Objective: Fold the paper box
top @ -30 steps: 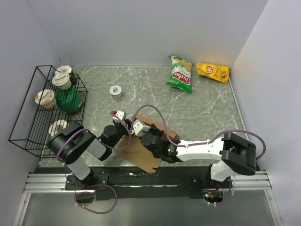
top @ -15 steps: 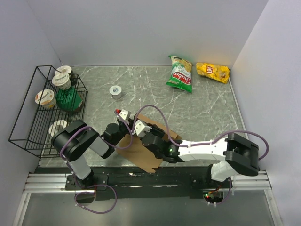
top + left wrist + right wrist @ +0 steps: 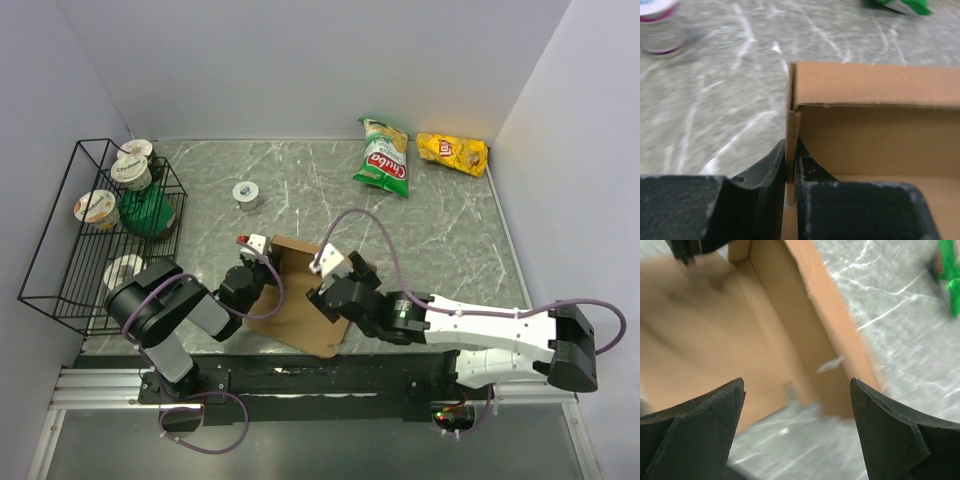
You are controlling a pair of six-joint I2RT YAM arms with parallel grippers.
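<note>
- Left tool (image 3: 791, 167), at the frame bottom, clamps the paper box (image 3: 875, 125) side wall, probably to brace it upright
- Right tool (image 3: 797, 385) gapes wide over the box interior, gripping nothing

Paper box (image 3: 295, 310) at table (image 3: 440, 235) front; snack bags (image 3: 383, 158) far behind; wire rack (image 3: 60, 262) left.
</note>
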